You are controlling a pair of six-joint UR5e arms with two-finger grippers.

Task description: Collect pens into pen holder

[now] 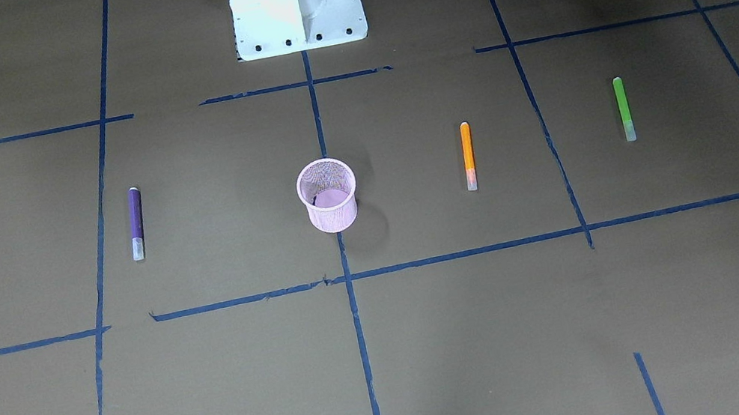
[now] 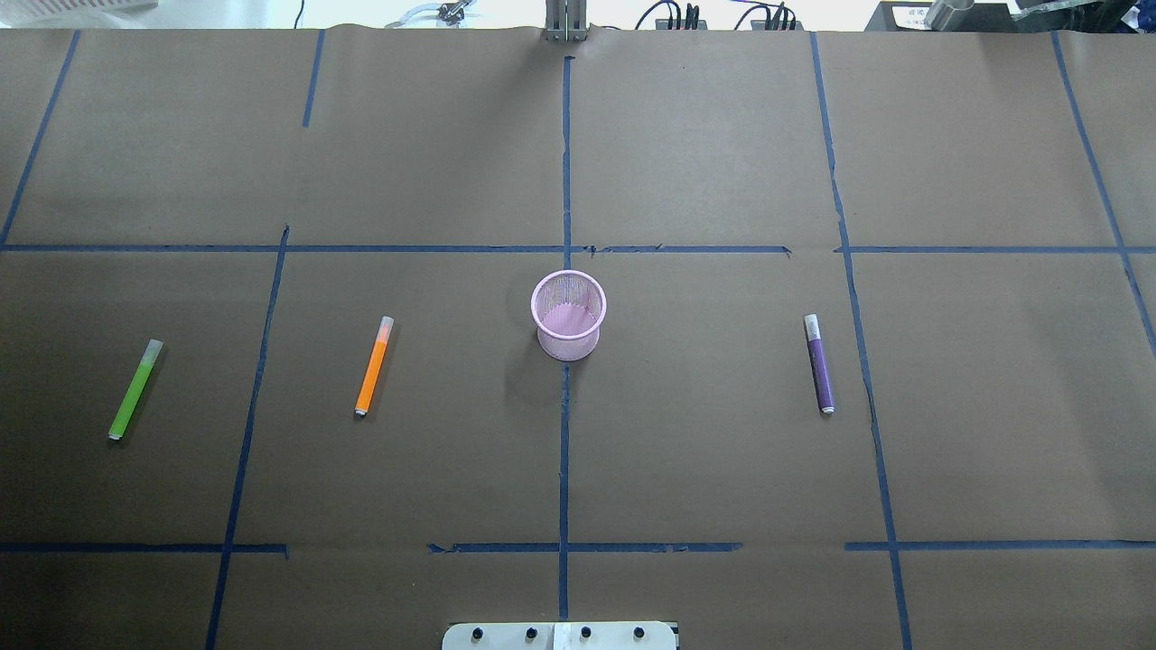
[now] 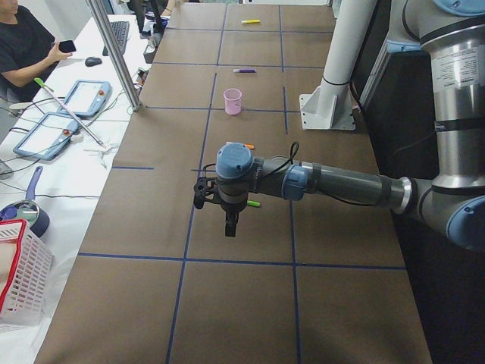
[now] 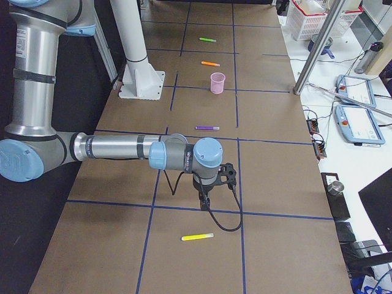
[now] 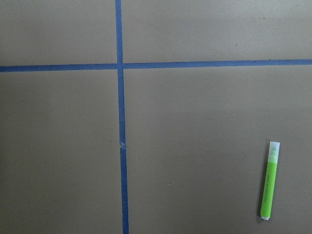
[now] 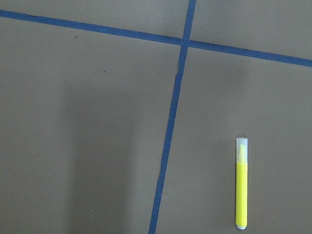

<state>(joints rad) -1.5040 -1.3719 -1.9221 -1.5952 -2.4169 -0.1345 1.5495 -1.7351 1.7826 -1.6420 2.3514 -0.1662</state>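
The pink mesh pen holder stands upright at the table's centre and looks empty. The purple pen lies flat to its right. The orange pen and the green pen lie flat to its left. The left gripper hangs over the table's left end, close to the green pen. The right gripper hangs over the right end, beside a yellow pen. Both grippers show only in the side views, so I cannot tell whether they are open or shut. Neither wrist view shows fingers.
The robot's white pedestal stands at the near table edge. Blue tape lines cross the brown paper table top. Beyond the far table edge are a metal post, teach pendants, a red basket and a seated operator.
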